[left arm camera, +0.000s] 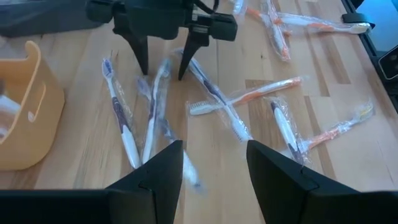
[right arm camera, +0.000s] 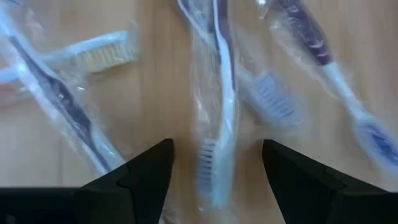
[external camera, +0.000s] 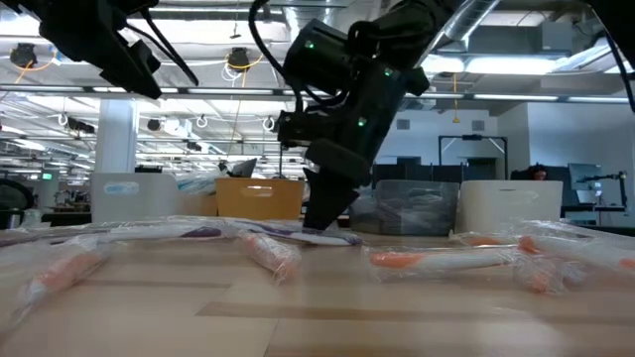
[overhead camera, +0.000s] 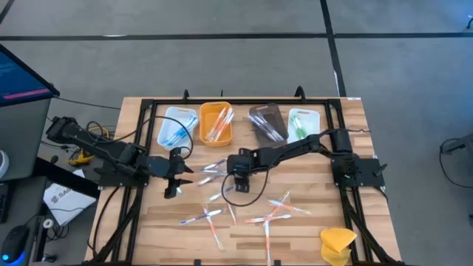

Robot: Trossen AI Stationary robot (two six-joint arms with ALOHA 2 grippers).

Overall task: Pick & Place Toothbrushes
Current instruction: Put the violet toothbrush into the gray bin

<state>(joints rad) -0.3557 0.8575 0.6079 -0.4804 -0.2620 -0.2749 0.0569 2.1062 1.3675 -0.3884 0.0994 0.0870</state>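
The right arm reaches across mid-tabletop [overhead camera: 148,222], its pincer [overhead camera: 238,181] pointing down, jaws spread and astride a wrapped purple toothbrush [right arm camera: 217,93] that lies flat on the wood. The left pincer [overhead camera: 177,181] hovers nearby, open and empty.

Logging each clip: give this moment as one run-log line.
right gripper: jaws open, straddling wrapped purple toothbrush | left gripper: jaws open, hovering nearby | nothing held

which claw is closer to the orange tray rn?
Right. The right claw sits just below-right of the orange tray in the high view; the left claw is lower-left of it, slightly farther.
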